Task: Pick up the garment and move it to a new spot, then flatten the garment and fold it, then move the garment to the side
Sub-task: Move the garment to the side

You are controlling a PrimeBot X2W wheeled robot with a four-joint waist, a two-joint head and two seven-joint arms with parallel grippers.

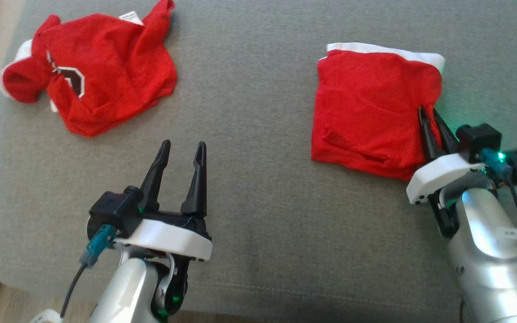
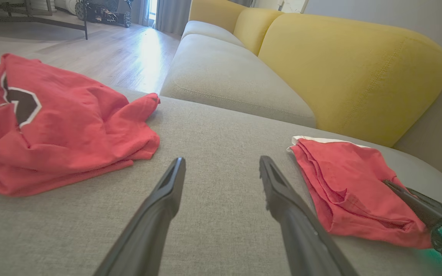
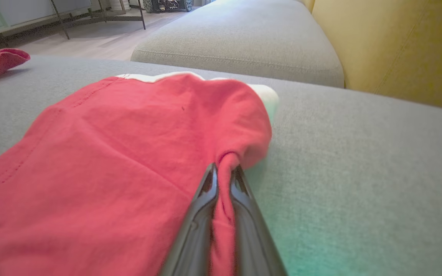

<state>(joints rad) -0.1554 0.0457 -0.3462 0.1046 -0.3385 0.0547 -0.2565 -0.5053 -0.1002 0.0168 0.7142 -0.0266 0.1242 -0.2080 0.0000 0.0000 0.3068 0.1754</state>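
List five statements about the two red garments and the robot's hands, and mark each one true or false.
1. The right hand is shut on an edge of the folded red garment. True.
2. The left hand grips the crumpled red garment. False: it is open and apart from that garment.
3. The folded red garment has a white band along its far edge. True.
4. The crumpled red garment lies to the robot's right. False: it lies to the left, and the folded one to the right.
5. Both garments rest on the yellow backrest. False: they lie on the grey cushion.
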